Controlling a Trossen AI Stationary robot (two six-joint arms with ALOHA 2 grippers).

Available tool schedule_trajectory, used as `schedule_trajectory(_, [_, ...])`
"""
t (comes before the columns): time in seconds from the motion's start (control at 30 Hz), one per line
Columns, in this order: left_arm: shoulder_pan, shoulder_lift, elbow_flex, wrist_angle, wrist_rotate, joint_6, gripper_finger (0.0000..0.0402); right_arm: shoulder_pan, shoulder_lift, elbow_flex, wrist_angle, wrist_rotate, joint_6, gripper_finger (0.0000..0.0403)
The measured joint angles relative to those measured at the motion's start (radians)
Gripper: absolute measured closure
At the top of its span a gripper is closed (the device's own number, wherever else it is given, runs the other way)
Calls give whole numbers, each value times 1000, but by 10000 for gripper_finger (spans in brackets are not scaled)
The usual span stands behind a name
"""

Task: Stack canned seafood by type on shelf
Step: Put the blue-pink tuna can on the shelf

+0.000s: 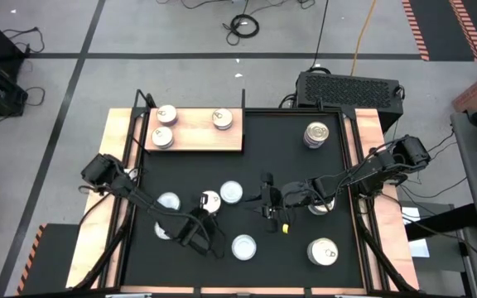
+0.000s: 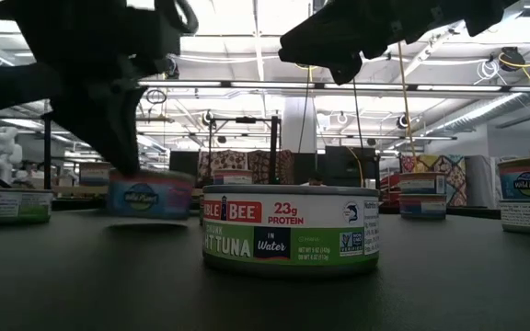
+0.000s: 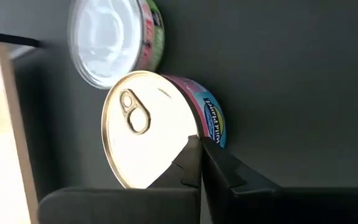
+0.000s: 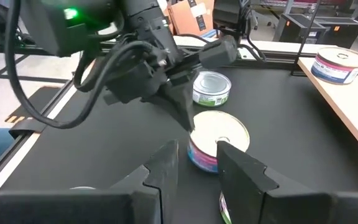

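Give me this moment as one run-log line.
left gripper: shut, fingertips on rim of gold-lid tin on mat | right gripper: open, hovering nearby | shelf: three tins

Black mat (image 1: 296, 157) (floor cables (image 1: 243, 25) beyond)

"BEE", "23g PROTEIN", "TUNA in Water" on green-labelled tin (image 2: 290, 230); "Wild Planet" on blue tin (image 2: 148, 196)

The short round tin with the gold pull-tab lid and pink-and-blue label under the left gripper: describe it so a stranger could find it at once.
Start at the black mat and go to its middle, in front of the light wooden shelf. There the short gold-lidded tin with the pink-and-blue label sits under the shut left gripper, whose tip rests at its rim. The plain silver-lidded, green-labelled tin beside it has no pull tab.
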Motion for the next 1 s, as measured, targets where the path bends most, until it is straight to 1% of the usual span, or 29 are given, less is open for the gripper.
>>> schedule_trajectory(0.07, [8,0,-1,-2,38,8,377,0,0,0,-6,0,0,298])
schedule_trajectory(0.17, [13,0,-1,7,59,9,344,0,0,0,-6,0,0,298])
schedule_trajectory(0.37, [13,0,-1,28,62,5,279,0,0,0,-6,0,0,298])
schedule_trajectory(0.5, [14,0,-1,28,45,-2,252,0,0,0,-6,0,0,298])
schedule_trajectory(0.63, [15,0,-9,55,36,-3,247,0,0,0,-6,0,0,298])
schedule_trajectory(0.77, [14,0,-59,117,39,-6,246,0,0,0,-6,0,0,298])
schedule_trajectory(0.9, [13,-2,-92,130,-13,-48,250,0,0,0,-6,0,0,298])
schedule_trajectory(1.0, [9,-1,-98,120,-53,-53,269,0,0,0,-6,0,0,298])
